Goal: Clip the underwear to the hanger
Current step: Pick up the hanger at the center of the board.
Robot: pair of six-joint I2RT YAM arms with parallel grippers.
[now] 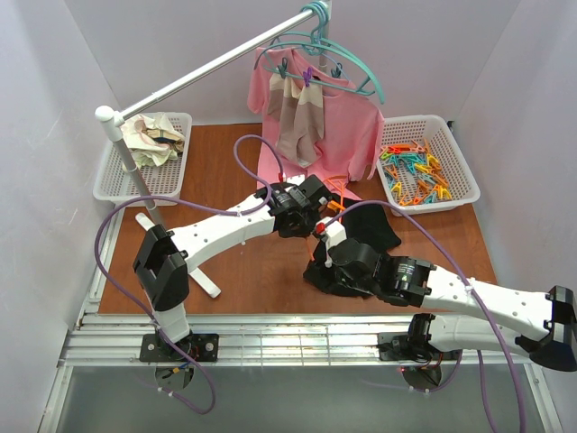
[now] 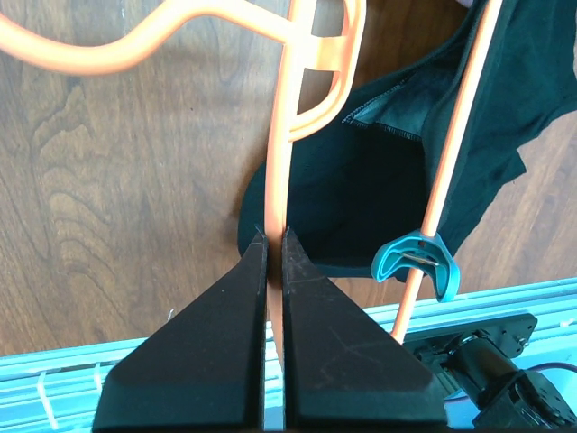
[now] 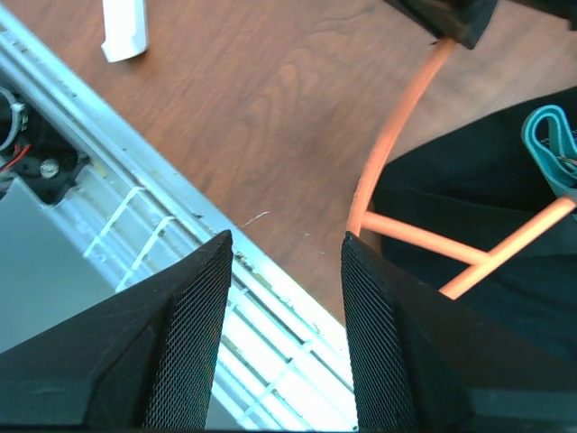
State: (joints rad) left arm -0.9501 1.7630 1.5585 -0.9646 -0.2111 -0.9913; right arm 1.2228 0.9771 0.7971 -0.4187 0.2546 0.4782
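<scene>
Black and limp, the underwear (image 2: 361, 198) lies on the bench (image 2: 108, 198) under the thin hanger (image 2: 279, 135), whose rod my left claw (image 2: 274, 245) pinches tight while my right claw (image 3: 284, 245) gapes empty; I'd judge the cloth's hemmed edge the best hold.

A thin bright orange plastic clothes hanger (image 2: 280, 153) is being pinched by one slim bar in the left gripper (image 2: 273, 236). Its triangular frame is crossing over a plain black soft cloth underwear (image 2: 361, 194), which is lying rumpled on the wooden table (image 2: 108, 180) near the front edge.
</scene>
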